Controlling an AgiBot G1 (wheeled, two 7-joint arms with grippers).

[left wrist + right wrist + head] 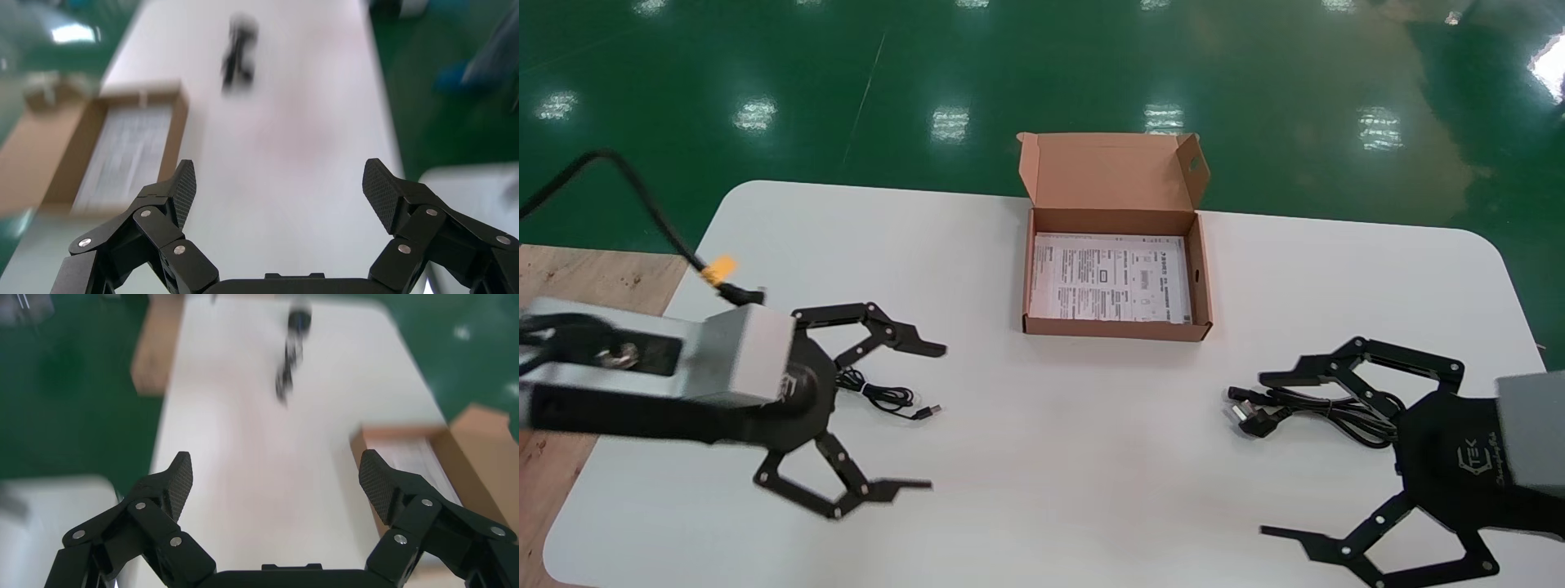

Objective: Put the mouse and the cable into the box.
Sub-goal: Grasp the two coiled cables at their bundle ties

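Workspace: white rounded-corner table (1042, 457) on a green glossy floor (764, 82). Brown cardboard box (1115, 329) sits at the far middle of the table, lid flap standing upright at its far edge, and a printed paper sheet (1107, 278) lies flat on its bottom. Left gripper (934, 418) hovers well above the near-left part of the table, fingers spread wide and holding nothing. Thin black cable (887, 398) lies loosely coiled on the table between those fingers, its USB plug end pointing toward the table's middle. Its other end runs under the gripper body, and what it leads to is hidden. Right gripper (1263, 454) is over the near-right part of the table, also spread wide and holding nothing. Thick black power cable (1336, 408) lies bundled on the table just beside the farther finger of the right gripper, partly under it, plug end toward the middle. Both cables are outside the box and well apart from it, one to each side. Left wrist view shows the box ahead and a blurred dark shape farther off; it cannot be told what that shape is.
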